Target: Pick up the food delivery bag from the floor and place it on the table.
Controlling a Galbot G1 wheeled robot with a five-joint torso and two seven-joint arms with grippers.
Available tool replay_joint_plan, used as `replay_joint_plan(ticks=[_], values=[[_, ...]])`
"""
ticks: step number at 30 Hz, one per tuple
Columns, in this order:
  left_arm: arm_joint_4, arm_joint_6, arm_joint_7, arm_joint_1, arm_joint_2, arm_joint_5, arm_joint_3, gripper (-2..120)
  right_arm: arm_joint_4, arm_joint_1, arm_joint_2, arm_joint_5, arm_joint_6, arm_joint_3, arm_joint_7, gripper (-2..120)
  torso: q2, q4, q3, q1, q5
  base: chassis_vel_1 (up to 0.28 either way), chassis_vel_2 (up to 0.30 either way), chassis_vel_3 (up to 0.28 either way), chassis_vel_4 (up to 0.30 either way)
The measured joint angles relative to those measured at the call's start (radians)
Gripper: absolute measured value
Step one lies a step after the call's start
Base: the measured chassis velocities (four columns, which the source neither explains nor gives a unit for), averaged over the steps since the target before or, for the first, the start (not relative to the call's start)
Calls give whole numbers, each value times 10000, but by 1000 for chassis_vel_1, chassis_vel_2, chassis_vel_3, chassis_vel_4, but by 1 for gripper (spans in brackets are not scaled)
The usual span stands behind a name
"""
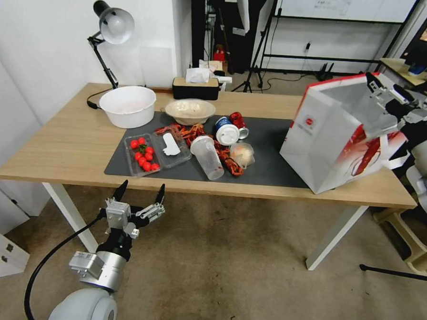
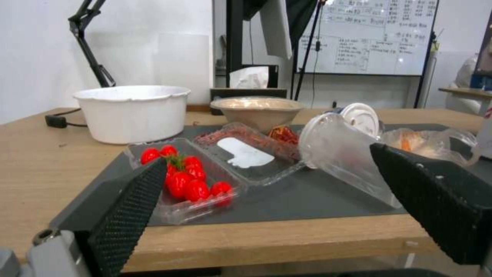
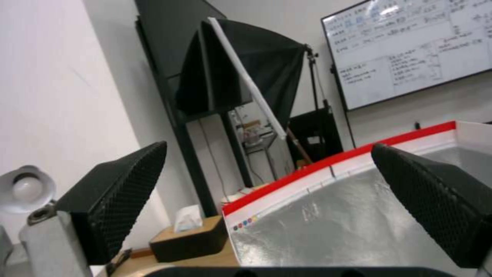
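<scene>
The food delivery bag (image 1: 329, 137), white with red trim and a crayfish print, rests tilted on the right end of the table (image 1: 56, 147), partly on the dark grey mat (image 1: 271, 158). My right gripper (image 1: 386, 92) is at the bag's open top. In the right wrist view the right gripper (image 3: 269, 145) is open, its fingers spread wide over the red rim and silver foil lining (image 3: 333, 219). My left gripper (image 1: 140, 192) hangs open over the floor (image 1: 227, 266), just below the table's front edge. In the left wrist view the left gripper (image 2: 266, 154) faces the mat's clutter.
On the mat lie a tray of cherry tomatoes (image 1: 144, 154), a tipped clear cup (image 1: 208, 157), crayfish shells, cans and a small clear plastic bag (image 1: 242, 154). A white tub (image 1: 128, 105), paper bowl (image 1: 190, 111), tissue box (image 1: 196, 88) and desk lamp (image 1: 113, 26) stand behind.
</scene>
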Motion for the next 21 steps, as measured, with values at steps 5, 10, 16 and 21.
replay_joint_plan(ticks=[5, 10, 16, 21], values=[[-6, -3, 0, 0, -9, -2, -4, 99, 411, -357, 112, -126, 413, 100, -578, 100, 0, -1, 0, 0, 0, 0, 0, 0, 0], [-11, -6, 0, -5, -26, -2, -3, 99, 819, -810, 131, -120, 852, 316, -1322, 100, 0, 0, 0, 0, -1, 0, 0, 0, 0], [-35, -10, -3, 3, -31, -9, -9, 99, 1591, -1971, 259, -311, 1679, 784, -3099, 100, 0, 0, 0, 0, 0, 0, 0, 0, 0], [-51, -54, -26, 39, -30, -23, -34, 99, 2098, -3075, 526, -2107, 2219, 936, -3974, 100, 1, -2, -1, -1, -3, 0, 0, 0, 0]])
